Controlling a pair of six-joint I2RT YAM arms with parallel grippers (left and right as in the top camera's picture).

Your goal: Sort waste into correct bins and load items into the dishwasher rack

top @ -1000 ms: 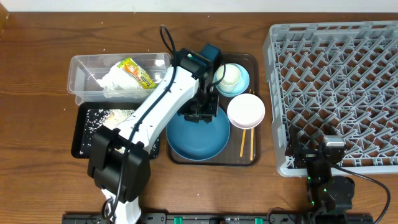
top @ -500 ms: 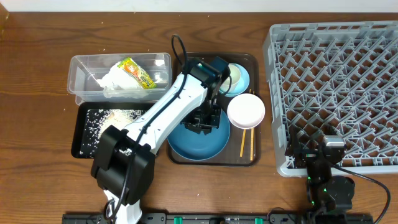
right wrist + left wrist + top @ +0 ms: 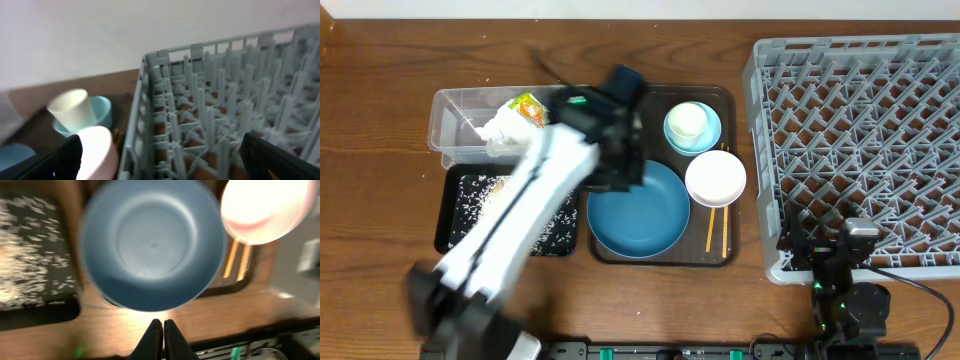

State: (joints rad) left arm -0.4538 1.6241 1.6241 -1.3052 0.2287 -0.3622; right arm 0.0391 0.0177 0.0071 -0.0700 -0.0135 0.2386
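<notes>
Though slightly parted a second ago down at the far rim of the blue plate [image 3: 152, 245], now pressed tip to tip on nothing: left gripper [image 3: 163, 326], lifted clear of the plate. Sits further left than half a second ago, arm smeared by motion in the overhead view, reaching across toward the clear tub [image 3: 450, 105]. Leaves the plate unmoved on the brown serving tray [image 3: 660, 260], beside the white bowl [image 3: 716, 178], the chopsticks [image 3: 710, 235] and the cream cup [image 3: 687, 120] standing in the light-blue bowl [image 3: 708, 138]. Keeps napkin [image 3: 503, 132] and wrapper [image 3: 528, 108] in the tub, rice [image 3: 485, 195] on the black tray [image 3: 448, 215], as before. Stays spread wide and empty at the near corner of the dishwasher rack [image 3: 860, 120]: right gripper [image 3: 162, 150].
</notes>
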